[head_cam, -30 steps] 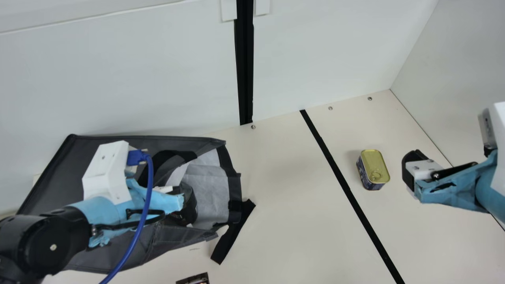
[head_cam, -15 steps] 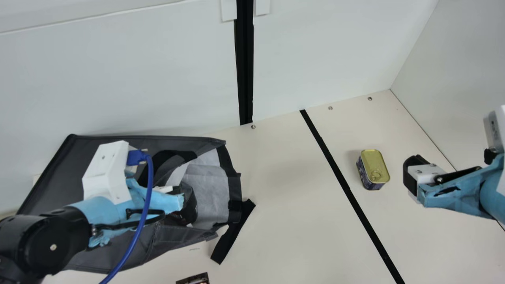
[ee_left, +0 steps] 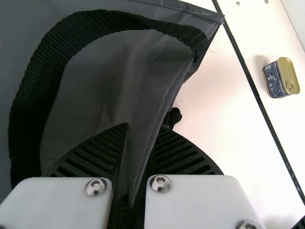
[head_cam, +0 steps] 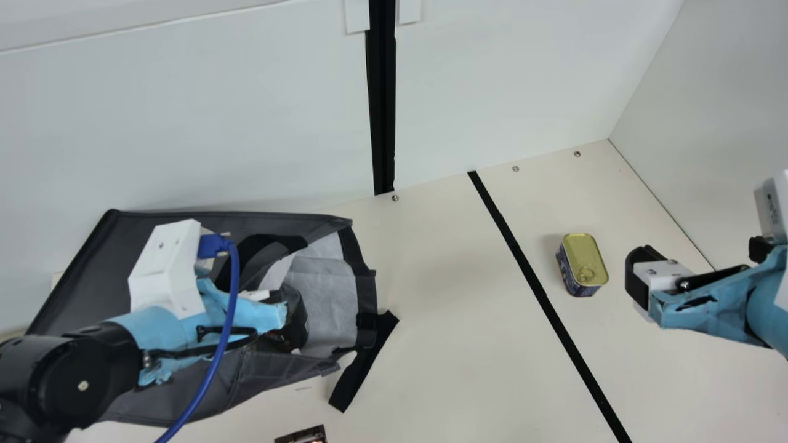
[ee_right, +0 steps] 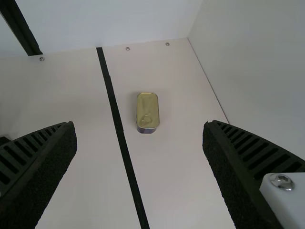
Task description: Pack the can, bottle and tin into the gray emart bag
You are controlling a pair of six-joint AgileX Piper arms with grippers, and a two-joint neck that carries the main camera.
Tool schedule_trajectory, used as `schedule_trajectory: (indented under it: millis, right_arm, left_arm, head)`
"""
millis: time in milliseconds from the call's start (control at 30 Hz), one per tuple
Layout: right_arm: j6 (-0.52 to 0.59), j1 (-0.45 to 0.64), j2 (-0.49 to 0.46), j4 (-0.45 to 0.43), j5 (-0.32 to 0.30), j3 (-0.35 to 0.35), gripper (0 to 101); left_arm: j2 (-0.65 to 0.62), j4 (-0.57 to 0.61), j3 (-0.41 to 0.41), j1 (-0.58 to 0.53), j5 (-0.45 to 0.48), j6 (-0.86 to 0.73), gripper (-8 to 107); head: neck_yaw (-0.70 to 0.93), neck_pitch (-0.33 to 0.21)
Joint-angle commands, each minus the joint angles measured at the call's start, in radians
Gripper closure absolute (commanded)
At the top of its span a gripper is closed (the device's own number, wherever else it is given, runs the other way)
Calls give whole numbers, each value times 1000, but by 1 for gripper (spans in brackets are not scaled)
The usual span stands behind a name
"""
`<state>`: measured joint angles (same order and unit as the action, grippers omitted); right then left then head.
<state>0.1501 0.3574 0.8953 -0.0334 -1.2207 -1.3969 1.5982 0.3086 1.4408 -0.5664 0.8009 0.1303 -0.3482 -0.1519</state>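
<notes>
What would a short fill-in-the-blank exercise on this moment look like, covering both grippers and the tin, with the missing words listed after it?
The left gripper pinches the edge of the gray ____.
The right gripper is not shut but ____.
The tin has a lid colored ____.
In the main view, the tin stands to the ____ of the black stripe on the table.

Missing words: bag; open; gold; right

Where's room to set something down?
Between bag and black stripe; also past the stripe, below the tin in the main view. Crowded: the bag's mouth, with the left gripper on its edge, and between tin and right gripper.
</notes>
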Motion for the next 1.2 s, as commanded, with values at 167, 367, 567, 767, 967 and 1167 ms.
schedule_trajectory:
  millis: [167, 367, 567, 767, 967, 1167]
  right_arm:
    - [-1, -1, 1, 1, 1, 2, 11]
    - [-8, -9, 10, -6, 1, 0, 11]
    - [-19, -23, 30, -23, 1, -8, 11]
    - [-39, -45, 64, -50, 1, -25, 11]
    - [-64, -72, 104, -78, 1, -49, 11]
    - [-80, -90, 148, -96, 7, -69, 11]
  left_arm:
    - [0, 0, 0, 0, 0, 0, 89]
    - [0, 0, 0, 0, 0, 0, 89]
    - [0, 0, 0, 0, 0, 0, 89]
    - [0, 0, 0, 0, 0, 0, 89]
    - [0, 0, 0, 0, 0, 0, 89]
    - [0, 0, 0, 0, 0, 0, 89]
  head:
    - [-1, -23]
    - [-1, -23]
    - [-1, -23]
    - [-1, -23]
    - [-1, -23]
    - [-1, -23]
